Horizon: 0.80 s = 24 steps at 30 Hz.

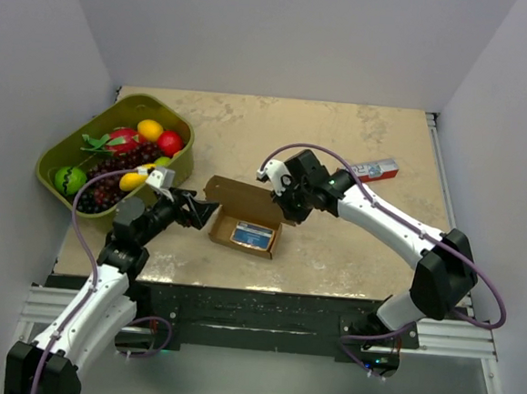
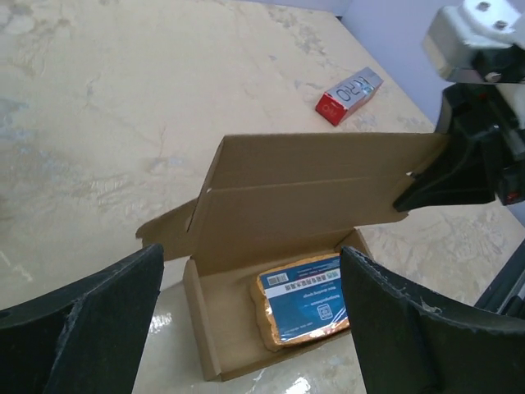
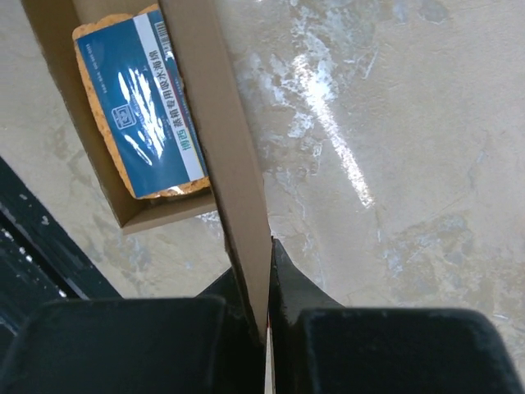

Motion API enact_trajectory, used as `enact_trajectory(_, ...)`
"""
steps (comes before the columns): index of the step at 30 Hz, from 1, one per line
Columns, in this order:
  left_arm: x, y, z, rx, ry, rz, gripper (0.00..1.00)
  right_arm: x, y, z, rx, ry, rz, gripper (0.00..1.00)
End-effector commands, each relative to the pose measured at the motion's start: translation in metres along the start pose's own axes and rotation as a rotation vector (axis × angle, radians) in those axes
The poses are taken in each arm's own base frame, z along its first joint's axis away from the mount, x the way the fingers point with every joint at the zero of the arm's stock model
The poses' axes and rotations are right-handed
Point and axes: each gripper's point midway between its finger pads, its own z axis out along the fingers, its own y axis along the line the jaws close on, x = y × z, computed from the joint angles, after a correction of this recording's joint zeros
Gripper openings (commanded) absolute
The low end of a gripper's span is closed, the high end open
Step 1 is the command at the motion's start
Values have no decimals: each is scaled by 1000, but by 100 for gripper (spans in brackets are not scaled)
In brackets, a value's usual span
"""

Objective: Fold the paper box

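The paper box (image 1: 244, 216) is a small brown cardboard box lying open at the table's front centre, its lid (image 2: 303, 193) raised. An orange block with a blue label (image 1: 251, 236) lies in its tray; it also shows in the left wrist view (image 2: 305, 300) and the right wrist view (image 3: 138, 107). My right gripper (image 1: 286, 201) is shut on the lid's right edge (image 3: 221, 139), pinching it between the fingertips (image 3: 291, 283). My left gripper (image 1: 204, 212) is open at the box's left end, its fingers (image 2: 107, 304) spread wide in the air, left of and above the tray.
A green basket (image 1: 182, 169) of toy fruit stands at the left, just behind my left arm. A narrow red-and-white carton (image 1: 376, 170) lies at the right rear, also in the left wrist view (image 2: 349, 93). The table's front edge runs just below the box.
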Motion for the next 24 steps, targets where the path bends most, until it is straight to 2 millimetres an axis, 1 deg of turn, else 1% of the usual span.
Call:
enact_trajectory(1, 0, 12, 1, -39, -93, -12, 92, 4, 4, -12, -63, 16, -29, 0)
enact_trajectory(2, 7, 16, 1, -40, -103, -9, 92, 3, 3, -12, -67, 12, -28, 0)
enact_trajectory(4, 13, 22, 2, -58, -104, 3, 92, 5, 4, -11, -79, 18, -27, 0)
enact_trajectory(5, 10, 23, 3, -57, -124, 24, 92, 5, 5, -11, -83, 20, -25, 0)
enact_trajectory(7, 17, 28, 5, -63, -120, 34, 93, 5, 6, -11, -91, 17, -26, 0)
enact_trajectory(8, 11, 27, 6, -53, -151, 58, 93, 5, 5, -11, -90, 17, -25, 0)
enact_trajectory(9, 13, 28, 7, -50, -151, 63, 94, 5, 6, -11, -91, 17, -25, 0)
enact_trajectory(10, 20, 29, 10, -42, -127, 66, 94, 4, 6, -12, -93, 15, -26, 0)
enact_trajectory(11, 15, 28, 12, -27, -143, 93, 94, 5, 6, -12, -93, 16, -25, 0)
enact_trajectory(13, 20, 33, 17, -40, -118, 97, 94, 5, 6, -12, -92, 15, -26, 0)
enact_trajectory(16, 21, 36, 20, -40, -118, 121, 95, 5, 6, -11, -92, 15, -28, 0)
enact_trajectory(21, 19, 40, 27, -45, -112, 149, 95, 5, 5, -11, -89, 16, -28, 0)
enact_trajectory(22, 22, 42, 28, -49, -102, 148, 96, 5, 5, -11, -90, 17, -26, 0)
enact_trajectory(24, 19, 43, 31, -48, -111, 162, 96, 5, 6, -11, -93, 16, -28, 0)
